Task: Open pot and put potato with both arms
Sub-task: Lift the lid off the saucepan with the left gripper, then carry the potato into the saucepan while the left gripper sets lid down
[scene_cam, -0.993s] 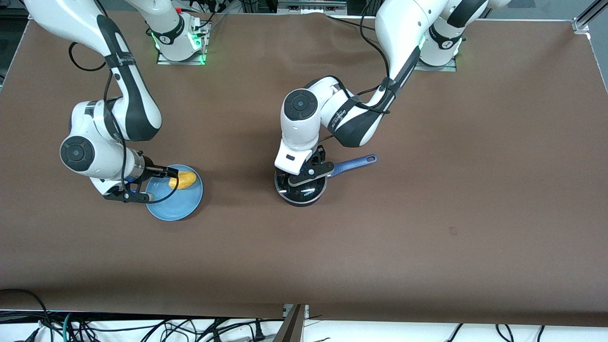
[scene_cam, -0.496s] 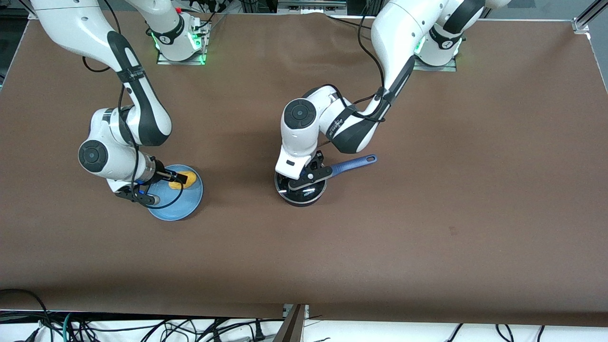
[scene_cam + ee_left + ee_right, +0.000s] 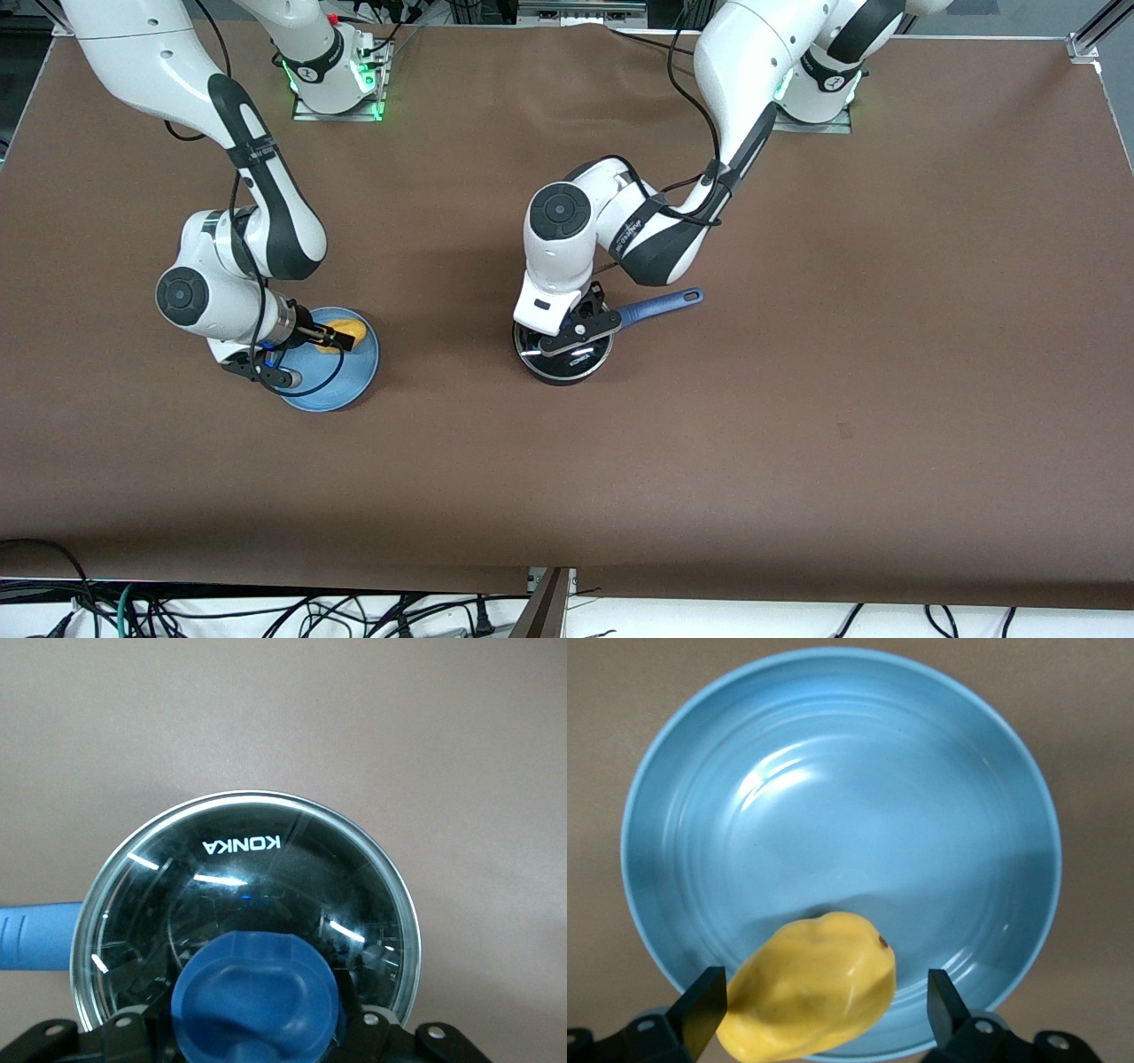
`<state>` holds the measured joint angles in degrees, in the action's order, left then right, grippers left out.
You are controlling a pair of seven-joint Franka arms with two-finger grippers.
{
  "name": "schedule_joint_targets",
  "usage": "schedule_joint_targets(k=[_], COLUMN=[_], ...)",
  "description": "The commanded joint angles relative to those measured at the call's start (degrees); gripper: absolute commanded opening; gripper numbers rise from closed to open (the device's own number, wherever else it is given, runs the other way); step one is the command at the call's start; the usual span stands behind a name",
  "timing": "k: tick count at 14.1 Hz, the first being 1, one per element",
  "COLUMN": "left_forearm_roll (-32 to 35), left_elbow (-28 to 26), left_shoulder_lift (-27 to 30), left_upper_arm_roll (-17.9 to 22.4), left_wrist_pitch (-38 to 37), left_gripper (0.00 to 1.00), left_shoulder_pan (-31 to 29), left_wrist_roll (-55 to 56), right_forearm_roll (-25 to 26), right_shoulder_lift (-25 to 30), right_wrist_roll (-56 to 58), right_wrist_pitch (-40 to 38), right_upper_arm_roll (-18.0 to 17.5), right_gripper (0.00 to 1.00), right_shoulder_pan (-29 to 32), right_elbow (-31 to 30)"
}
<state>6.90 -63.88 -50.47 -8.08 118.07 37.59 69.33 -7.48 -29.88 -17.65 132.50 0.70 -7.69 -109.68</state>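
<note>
Brown cloth covers the table (image 3: 797, 399). On the blue plate (image 3: 350, 385), at the right arm's end, lies the potato (image 3: 811, 985), half hidden by the right gripper (image 3: 824, 1003), whose fingers stand wide beside it. Mid-table, the pot (image 3: 567, 359) wears its glass lid (image 3: 257, 877), marked KONKA; the left gripper (image 3: 257, 1028) straddles the blue knob (image 3: 255, 997), its grip unclear.

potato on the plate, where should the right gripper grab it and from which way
Probably across its narrow middle, coming down from above. The potato is an oval lump lying flat near the rim of the plate, so its short width fits a pinch best. The right gripper is over it, open, one of its fingers on each side, neither touching.
</note>
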Motion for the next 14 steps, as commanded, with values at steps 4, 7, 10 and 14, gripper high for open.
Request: schedule_joint_targets(k=[4, 7, 10, 14], left_forearm_roll=[1.5, 0.9, -1.5, -4.5], left_elbow=[0.1, -3.7, -9.2, -14.9], left_shoulder_lift=[4.7, 8.0, 13.0, 18.0], left_upper_arm_roll=[0.3, 0.3, 0.3, 0.3], left_wrist_pitch=[-2.5, -2.5, -2.3, -2.1], left_gripper=[0.64, 0.62, 0.62, 0.61], left_shoulder_pan=[-1.3, -6.2, -12.8, -22.9], left_wrist_roll=[-3.4, -10.9, -24.9, -42.0], right_forearm_roll=[-1.1, -1.0, -1.0, -1.0], right_shoulder_lift=[0.6, 0.7, 1.8, 1.8], right_wrist_roll=[-0.5, -0.1, 0.2, -10.3], right_wrist_pitch=[2.1, 1.9, 0.2, -11.0], right_upper_arm_roll=[-0.4, -0.5, -1.4, -6.2], right_gripper=[0.88, 0.42, 0.23, 0.24], right_shoulder_pan=[0.0, 0.0, -0.3, -0.4], right_elbow=[-2.3, -2.2, -0.3, 8.5])
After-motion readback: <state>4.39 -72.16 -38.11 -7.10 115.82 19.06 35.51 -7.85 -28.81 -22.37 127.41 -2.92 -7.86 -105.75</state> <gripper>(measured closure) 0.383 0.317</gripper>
